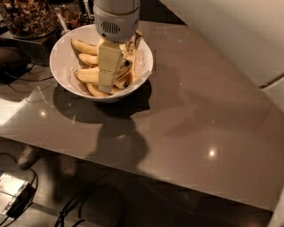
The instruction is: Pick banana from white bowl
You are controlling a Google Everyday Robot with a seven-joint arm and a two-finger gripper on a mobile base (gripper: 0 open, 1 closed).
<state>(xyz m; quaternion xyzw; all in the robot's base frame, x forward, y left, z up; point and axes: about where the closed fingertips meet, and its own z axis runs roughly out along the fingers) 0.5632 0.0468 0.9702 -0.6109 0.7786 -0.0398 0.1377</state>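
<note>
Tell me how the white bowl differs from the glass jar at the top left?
The white bowl is opaque and holds yellow bananas; the glass jar is see-through and holds brown bits. The gripper hangs over the bowl, not the jar. Both hold food.

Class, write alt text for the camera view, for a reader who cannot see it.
The robot's gripper hangs above a white bowl of yellow bananas, near the far left corner of a glossy grey table. A jar of brown bits stands beyond the bowl.
</note>
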